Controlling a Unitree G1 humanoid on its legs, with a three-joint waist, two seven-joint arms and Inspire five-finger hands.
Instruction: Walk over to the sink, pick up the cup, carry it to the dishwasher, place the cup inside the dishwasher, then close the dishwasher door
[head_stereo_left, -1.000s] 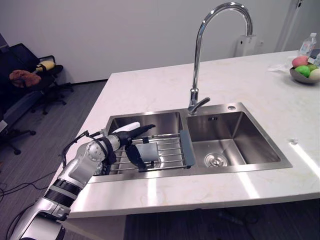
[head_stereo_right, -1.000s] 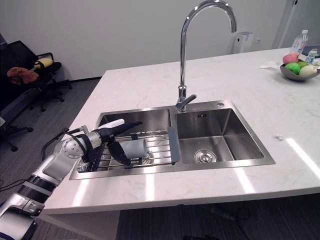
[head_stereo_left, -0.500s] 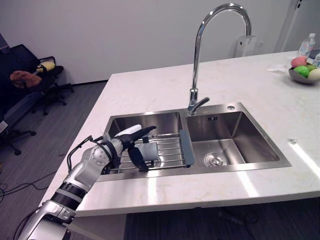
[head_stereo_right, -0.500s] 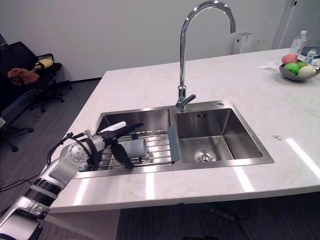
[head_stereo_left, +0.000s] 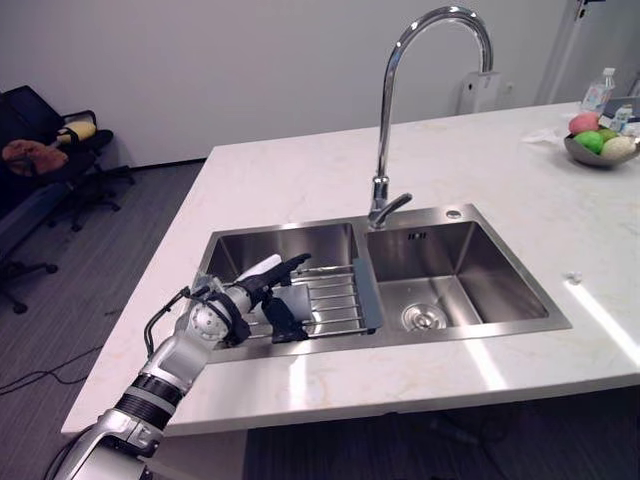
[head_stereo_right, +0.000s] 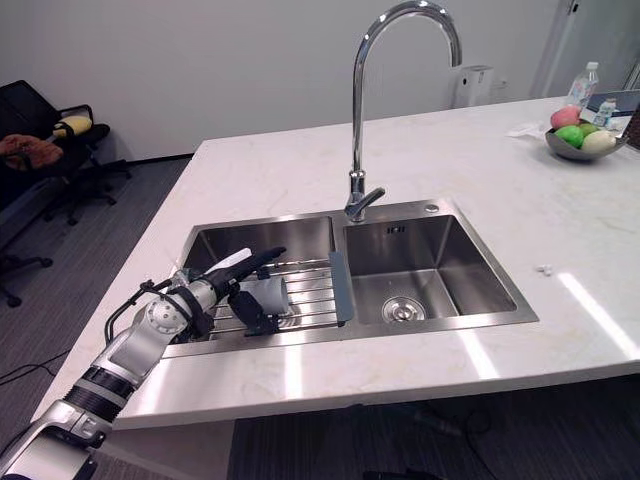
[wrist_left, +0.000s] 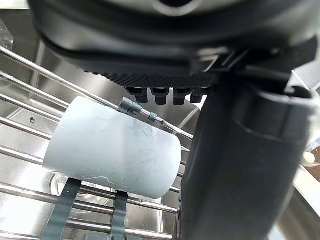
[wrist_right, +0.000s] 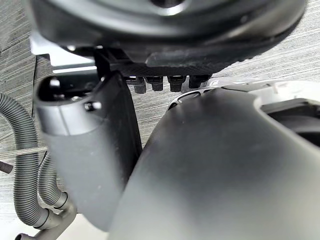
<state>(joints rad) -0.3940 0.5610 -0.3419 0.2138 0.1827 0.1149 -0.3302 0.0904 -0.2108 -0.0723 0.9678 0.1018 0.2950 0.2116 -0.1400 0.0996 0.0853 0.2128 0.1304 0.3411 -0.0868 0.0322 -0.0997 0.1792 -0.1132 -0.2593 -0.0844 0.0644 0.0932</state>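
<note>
A pale grey, scuffed cup (wrist_left: 112, 147) is lying sideways on the wire rack (head_stereo_left: 335, 300) inside the sink's (head_stereo_left: 290, 245) left basin, the left hand (head_stereo_left: 258, 285) straddling it with fingers outstretched, not clasping. Right of the sink, a bowl (head_stereo_left: 590, 157) is holding fruit (head_stereo_left: 597, 140). The right wrist view is showing the right hand (wrist_right: 200, 40) over floor (wrist_right: 280, 65), grip unreadable.

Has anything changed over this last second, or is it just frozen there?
Very little. The camera shifted slightly, and the left hand crept a little closer to the cup. The cup still lies on its side on the rack, not lifted. The right hand stays idle above the floor.
</note>
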